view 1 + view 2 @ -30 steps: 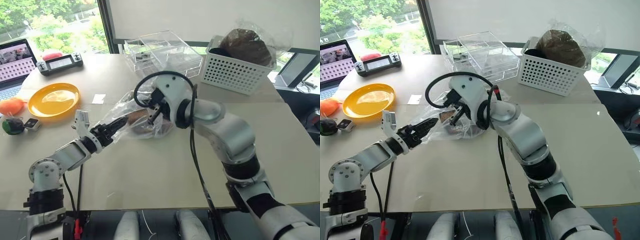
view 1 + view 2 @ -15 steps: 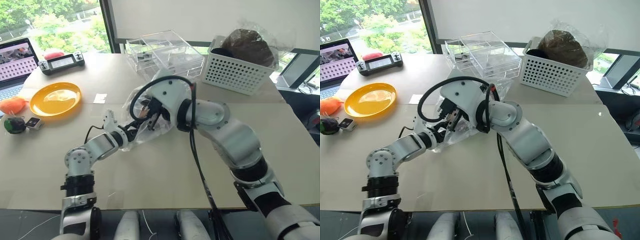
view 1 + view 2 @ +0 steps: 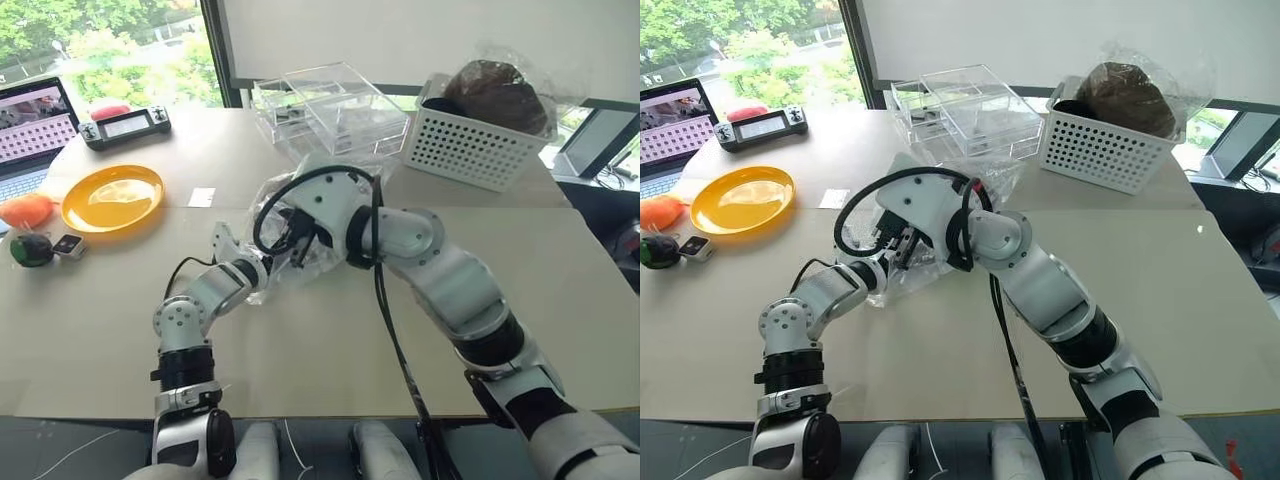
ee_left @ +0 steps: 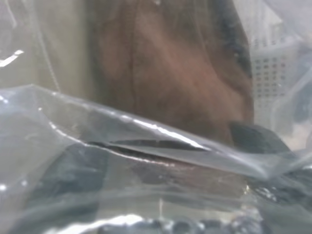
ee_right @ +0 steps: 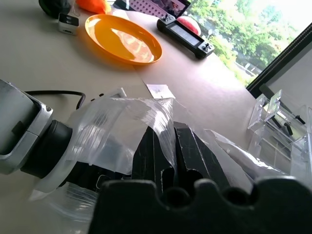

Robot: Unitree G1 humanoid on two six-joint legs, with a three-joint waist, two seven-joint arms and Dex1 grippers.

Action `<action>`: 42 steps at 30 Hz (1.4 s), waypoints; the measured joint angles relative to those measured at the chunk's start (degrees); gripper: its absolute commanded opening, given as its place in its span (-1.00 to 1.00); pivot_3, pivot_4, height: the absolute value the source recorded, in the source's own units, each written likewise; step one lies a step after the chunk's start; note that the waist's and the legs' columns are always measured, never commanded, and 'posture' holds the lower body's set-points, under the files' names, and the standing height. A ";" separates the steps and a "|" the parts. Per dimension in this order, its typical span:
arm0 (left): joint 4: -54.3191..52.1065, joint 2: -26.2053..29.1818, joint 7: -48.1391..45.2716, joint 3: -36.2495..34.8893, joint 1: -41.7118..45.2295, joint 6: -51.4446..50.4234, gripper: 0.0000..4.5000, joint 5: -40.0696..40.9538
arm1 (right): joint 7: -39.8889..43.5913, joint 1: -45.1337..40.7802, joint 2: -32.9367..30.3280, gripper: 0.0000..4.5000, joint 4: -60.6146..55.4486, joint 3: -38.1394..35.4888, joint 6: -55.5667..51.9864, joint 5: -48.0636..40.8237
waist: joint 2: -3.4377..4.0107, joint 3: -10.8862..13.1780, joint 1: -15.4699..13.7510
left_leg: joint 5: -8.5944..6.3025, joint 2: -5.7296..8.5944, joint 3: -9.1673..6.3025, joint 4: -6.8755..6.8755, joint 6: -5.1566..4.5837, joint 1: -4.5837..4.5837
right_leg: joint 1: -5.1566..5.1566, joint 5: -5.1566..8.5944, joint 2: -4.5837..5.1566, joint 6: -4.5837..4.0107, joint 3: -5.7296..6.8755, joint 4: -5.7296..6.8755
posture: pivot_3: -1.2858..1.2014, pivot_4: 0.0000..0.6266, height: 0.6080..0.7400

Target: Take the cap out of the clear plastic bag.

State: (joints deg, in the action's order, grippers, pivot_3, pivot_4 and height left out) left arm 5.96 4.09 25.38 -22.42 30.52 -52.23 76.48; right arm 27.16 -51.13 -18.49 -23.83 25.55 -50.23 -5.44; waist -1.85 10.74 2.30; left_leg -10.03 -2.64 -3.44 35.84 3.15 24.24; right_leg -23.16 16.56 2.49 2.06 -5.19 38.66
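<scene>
The clear plastic bag (image 3: 322, 262) hangs crumpled over the middle of the table, its film pinched between the black fingers (image 5: 151, 151) of my right gripper (image 3: 297, 240), which is shut on it. My left gripper (image 3: 262, 268) reaches from the left into the bag's open mouth, and the film drapes around it. In the left wrist view the brown cap (image 4: 170, 87) lies close ahead inside the bag, behind folds of film (image 4: 122, 141). The bag hides most of the cap in the head views.
An orange plate (image 3: 111, 197) and a small white tag (image 3: 201, 197) lie to the left. At the back stand a clear compartment box (image 3: 330, 105) and a white basket (image 3: 470, 150) holding a bagged dark brown lump (image 3: 497, 92). A controller (image 3: 123, 125) sits far left.
My left arm has swung in to the right, rolled its wrist and pushed its gripper into the bag's mouth. The right gripper has kept its hold on the film, almost still.
</scene>
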 measured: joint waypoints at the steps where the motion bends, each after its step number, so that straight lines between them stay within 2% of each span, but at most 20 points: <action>1: 0.03 -0.17 0.18 -0.10 -0.15 0.03 -0.02 -0.05 | 0.01 0.10 0.06 -1.00 0.13 0.00 0.00 0.18 | 0.00 0.00 0.02 | 0.00 0.00 0.00 -0.01 0.00 0.00 | 0.00 0.00 0.00 0.00 0.00 0.00 | 0.03 -0.52 0.92; 4: 0.04 -0.53 0.51 -0.36 -0.49 0.35 -0.57 -0.13 | 0.03 0.14 0.49 -1.00 0.57 0.00 0.01 0.76 | 0.00 0.00 0.04 | 0.00 0.00 0.00 -0.01 0.00 0.01 | -0.01 0.00 0.00 0.00 0.00 -0.01 | 0.03 -0.52 0.92; 6: 0.04 -0.90 0.52 -0.61 -0.56 0.85 -0.89 -0.13 | 0.10 0.20 0.69 -1.00 0.74 0.00 0.01 0.90 | 0.00 0.00 0.02 | 0.00 0.00 0.00 -0.01 0.00 0.01 | -0.01 0.00 0.00 0.00 0.00 -0.01 | 0.03 -0.52 0.92; 7: 0.02 -0.98 0.40 -0.93 -0.56 1.00 -0.98 -0.08 | 0.19 0.33 0.68 -1.00 0.81 0.03 0.01 1.12 | 0.00 0.00 -0.01 | 0.00 0.00 0.00 -0.01 0.01 0.01 | 0.00 0.00 0.00 0.00 0.00 -0.02 | 0.03 -0.52 0.92; 13: -1.01 -2.65 -2.37 -2.85 -0.72 2.18 -0.98 3.20 | 0.47 0.68 0.51 -1.00 0.98 0.46 0.28 2.43 | 0.00 0.00 -0.04 | 0.00 0.00 -0.02 -0.01 0.01 0.03 | 0.01 0.00 0.00 0.01 0.02 -0.07 | 0.03 -0.52 0.92; 17: -1.71 -2.68 -2.67 -4.39 -1.29 2.13 -0.98 8.85 | 1.10 1.72 -0.27 -1.00 1.27 0.95 1.24 3.12 | 0.00 0.00 -0.02 | 0.00 0.00 -0.02 -0.01 0.01 0.05 | 0.00 -0.01 0.00 0.02 0.01 -0.09 | 0.03 -0.52 0.92; 27: -9.85 3.66 1.93 -4.73 -8.62 -1.52 -0.98 33.33 | 2.09 3.59 -2.18 -1.00 2.43 2.88 2.41 6.05 | 0.00 0.00 0.06 | 0.01 0.00 -0.04 -0.01 0.02 0.05 | 0.00 -0.01 0.01 0.02 0.01 -0.10 | 0.03 -0.52 0.92; 34: -5.77 10.24 -5.26 -10.73 -13.07 -11.30 -0.98 35.07 | 2.33 4.35 -2.23 -1.00 2.64 2.95 2.70 7.02 | 0.00 0.01 0.39 | 0.01 -0.02 -0.03 -0.07 0.02 0.01 | -0.04 0.00 -0.03 0.02 0.01 -0.10 | 0.03 -0.52 0.92; 37: -1.18 16.58 -8.20 -10.74 -16.00 -15.97 -0.98 35.40 | 2.35 4.68 -2.43 -1.00 2.91 2.94 2.73 7.40 | 0.00 0.01 0.52 | 0.01 -0.02 -0.01 -0.09 0.02 0.00 | -0.04 0.00 -0.02 0.03 -0.01 -0.11 | 0.03 -0.52 0.92; 42: 2.46 21.34 -15.48 -9.48 -18.86 -22.05 -0.98 35.45 | 2.53 4.81 -2.51 -1.00 3.15 2.95 2.73 7.61 | 0.00 0.01 0.28 | 0.00 -0.03 -0.02 -0.09 0.03 0.01 | -0.06 0.00 -0.02 0.02 0.02 -0.12 | 0.03 -0.52 0.92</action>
State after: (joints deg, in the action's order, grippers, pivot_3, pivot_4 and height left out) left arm 8.43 25.43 9.91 -31.90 11.67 -74.28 111.93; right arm 29.69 -46.32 -21.00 -20.68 28.49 -47.50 2.17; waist -1.85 10.74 2.58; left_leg -10.03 -2.67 -3.46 35.75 3.18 24.25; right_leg -23.22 16.55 2.47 2.09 -5.16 38.54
